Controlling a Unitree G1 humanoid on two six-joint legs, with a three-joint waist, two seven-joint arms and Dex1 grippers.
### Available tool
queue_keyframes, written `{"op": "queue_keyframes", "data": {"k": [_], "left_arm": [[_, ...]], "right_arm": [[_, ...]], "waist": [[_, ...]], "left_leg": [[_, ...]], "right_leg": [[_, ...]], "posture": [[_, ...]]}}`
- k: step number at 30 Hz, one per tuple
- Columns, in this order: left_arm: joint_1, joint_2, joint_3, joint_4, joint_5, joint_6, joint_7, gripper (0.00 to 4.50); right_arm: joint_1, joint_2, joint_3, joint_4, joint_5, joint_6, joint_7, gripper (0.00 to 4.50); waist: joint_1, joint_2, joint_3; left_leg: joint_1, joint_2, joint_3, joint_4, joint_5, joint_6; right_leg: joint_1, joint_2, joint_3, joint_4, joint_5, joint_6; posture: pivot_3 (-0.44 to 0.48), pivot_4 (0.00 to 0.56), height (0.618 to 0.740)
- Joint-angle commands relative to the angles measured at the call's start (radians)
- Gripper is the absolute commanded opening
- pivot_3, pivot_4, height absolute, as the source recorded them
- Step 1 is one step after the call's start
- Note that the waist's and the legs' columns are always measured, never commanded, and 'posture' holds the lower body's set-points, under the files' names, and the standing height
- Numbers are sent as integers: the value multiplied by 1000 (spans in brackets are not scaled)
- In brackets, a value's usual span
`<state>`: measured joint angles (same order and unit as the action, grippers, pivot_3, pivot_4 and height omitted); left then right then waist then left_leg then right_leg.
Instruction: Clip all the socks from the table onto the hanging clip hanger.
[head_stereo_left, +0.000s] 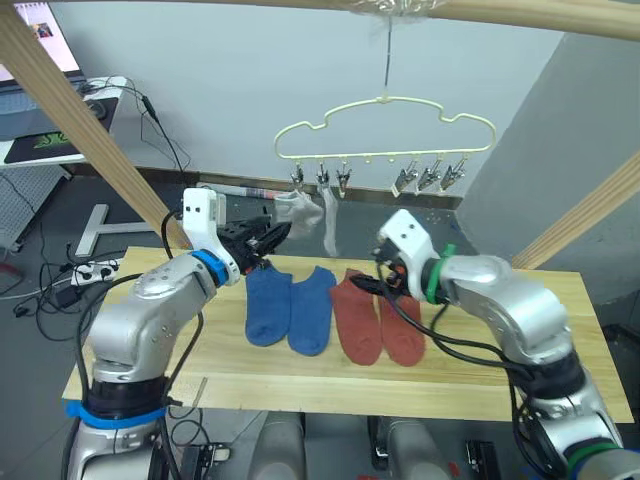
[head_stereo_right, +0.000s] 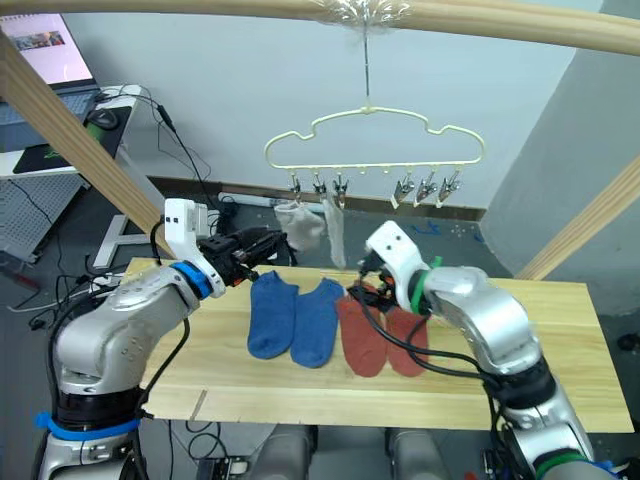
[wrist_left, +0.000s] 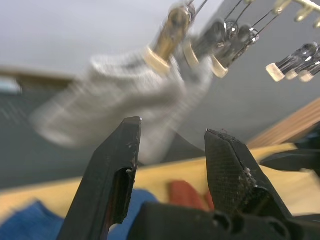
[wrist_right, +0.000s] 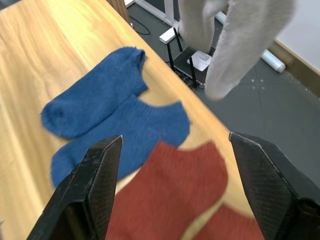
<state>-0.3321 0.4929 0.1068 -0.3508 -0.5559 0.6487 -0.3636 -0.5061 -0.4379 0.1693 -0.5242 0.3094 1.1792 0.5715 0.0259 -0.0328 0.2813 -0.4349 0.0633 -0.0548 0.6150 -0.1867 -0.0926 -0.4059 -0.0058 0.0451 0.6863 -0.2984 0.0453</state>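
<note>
The pale-yellow clip hanger (head_stereo_left: 385, 125) hangs from the top pole, and two light grey socks (head_stereo_left: 300, 210) (head_stereo_left: 331, 222) hang from its leftmost clips. My left gripper (head_stereo_left: 272, 238) is open just left of the lower end of the first grey sock (wrist_left: 115, 100), with nothing between its fingers (wrist_left: 120, 165). On the table (head_stereo_left: 520, 360) lie two blue socks (head_stereo_left: 268, 305) (head_stereo_left: 312, 312) and two rust-red socks (head_stereo_left: 358, 320) (head_stereo_left: 404, 338) side by side. My right gripper (wrist_right: 175, 141) is wide open and empty, low over the cuff of the left red sock (wrist_right: 175, 195).
Thick wooden poles frame the table: one slants at the left (head_stereo_left: 90, 130), one at the right (head_stereo_left: 590, 215), one runs overhead (head_stereo_right: 480, 18). Three free clips (head_stereo_left: 428, 178) sit at the hanger's right end. A desk with a screen (head_stereo_right: 45, 45) stands back left.
</note>
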Motion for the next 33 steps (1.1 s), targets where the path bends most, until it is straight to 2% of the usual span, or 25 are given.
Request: {"op": "queue_keyframes", "data": {"k": [1, 5, 10, 13, 15, 16, 23, 33], "left_arm": [[33, -30, -46, -53, 120, -202, -20, 2272], [56, -73, -103, -35, 228, -334, -12, 2272], [37, -162, -149, 31, 316, -445, 19, 2272], [11, -219, -180, 81, 359, -496, 39, 1678], [-4, -250, -188, 102, 375, -497, 57, 1105], [-15, -266, -194, 113, 383, -489, 69, 1105], [-92, -349, -224, 200, 457, -466, 135, 1105], [-137, -430, -242, 237, 494, -401, 184, 1105]], "right_arm": [[65, -44, -160, -168, 91, 40, 29, 3551], [116, -86, -369, -255, 212, 109, 68, 3551], [91, -141, -643, -304, 402, 225, 119, 3551], [89, -206, -791, -307, 506, 265, 153, 3590], [95, -258, -845, -297, 565, 280, 168, 3590], [96, -288, -869, -291, 596, 287, 178, 3590], [122, -447, -935, -255, 737, 246, 193, 3590], [198, -540, -922, -223, 825, 178, 126, 3590]], "waist": [[1, 0, 0], [1, 0, 0], [-1, 0, -1], [-1, 0, -1], [-2, 0, -1], [-2, 0, -1], [-8, 0, -1], [-28, 0, -1]], "left_leg": [[0, 0, 0, -1, 0, 0], [0, 0, 1, -3, 0, 0], [0, 0, 1, -3, 0, 1], [0, 0, 1, -3, 0, 1], [0, 0, 1, -2, 0, 1], [0, 0, 1, -2, 0, 1], [0, -1, 1, -1, 0, 1], [0, -1, 1, -1, 0, 2]], "right_leg": [[0, 0, 0, -2, 0, -1], [1, 0, 0, -4, 1, -1], [1, 0, 0, -4, 1, -1], [1, 1, 0, -4, 1, -1], [1, 1, 0, -4, 1, -1], [1, 1, 0, -4, 1, -1], [2, 1, 1, -4, 1, -1], [2, 1, 1, -4, 1, -1]], "posture": [[128, 220, 740], [105, 219, 740], [84, 221, 740], [58, 226, 740], [37, 229, 740], [29, 231, 740], [-22, 242, 740], [-42, 261, 740]]}}
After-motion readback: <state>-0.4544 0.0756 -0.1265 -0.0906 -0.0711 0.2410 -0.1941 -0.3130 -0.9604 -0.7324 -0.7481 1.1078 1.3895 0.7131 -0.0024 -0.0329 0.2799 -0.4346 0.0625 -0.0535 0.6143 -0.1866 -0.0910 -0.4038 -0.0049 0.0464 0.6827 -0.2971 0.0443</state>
